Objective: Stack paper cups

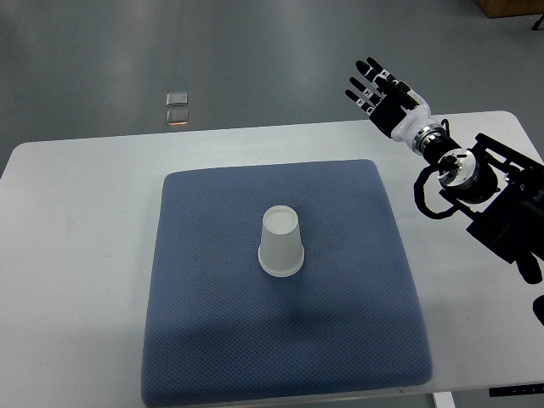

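The paper cup (281, 242) stands inverted near the centre of the blue mat (204, 340) on the desk (76, 255), rim down, base up, long axis vertical. The right hand (380, 92) hovers beyond the mat's far right corner, fingers extended and empty. The cup lies toward the robot and leftward of it. No left hand shows.
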{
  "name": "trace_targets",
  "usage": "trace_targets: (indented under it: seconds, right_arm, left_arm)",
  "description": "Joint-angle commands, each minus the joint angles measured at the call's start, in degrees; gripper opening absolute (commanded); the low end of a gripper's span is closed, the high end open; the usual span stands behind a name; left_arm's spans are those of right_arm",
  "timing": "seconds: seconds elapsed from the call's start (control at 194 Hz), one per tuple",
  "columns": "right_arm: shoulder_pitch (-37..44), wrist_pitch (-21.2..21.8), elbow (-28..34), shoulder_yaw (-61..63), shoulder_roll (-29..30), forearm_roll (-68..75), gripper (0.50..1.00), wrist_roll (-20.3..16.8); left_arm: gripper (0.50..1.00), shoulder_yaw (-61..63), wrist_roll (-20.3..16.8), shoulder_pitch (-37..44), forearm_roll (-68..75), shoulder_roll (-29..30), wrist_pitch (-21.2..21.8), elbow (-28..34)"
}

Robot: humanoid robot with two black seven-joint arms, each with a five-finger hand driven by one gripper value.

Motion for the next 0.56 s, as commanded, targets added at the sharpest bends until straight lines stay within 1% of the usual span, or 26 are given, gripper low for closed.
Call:
trace_targets:
  seconds: [0.0, 0.103, 0.134, 0.551]
  right_arm:
    - [-1.16, 1.35, -0.02, 0.02, -0.06, -0.01, 0.905, 0.20]
    - [-2.04, 2.32, -0.28, 0.02, -0.06, -0.10, 0.907, 0.20]
    - [-2.22, 2.32, -0.28, 0.02, -0.06, -0.10, 0.913, 0.20]
    - [-2.57, 2.32, -0.54, 0.02, 0.12, -0.19, 0.915, 0.20]
  left_arm:
    - [1.000, 0.00, -0.03, 0.03, 0.00, 0.00, 0.00, -0.02]
    - [1.000, 0.00, -0.03, 0.04, 0.00, 0.00, 0.00, -0.10]
    - [1.000, 0.00, -0.03, 0.04, 0.00, 0.00, 0.00, -0.11]
    - [1.000, 0.00, -0.03, 0.04, 0.00, 0.00, 0.00, -0.11]
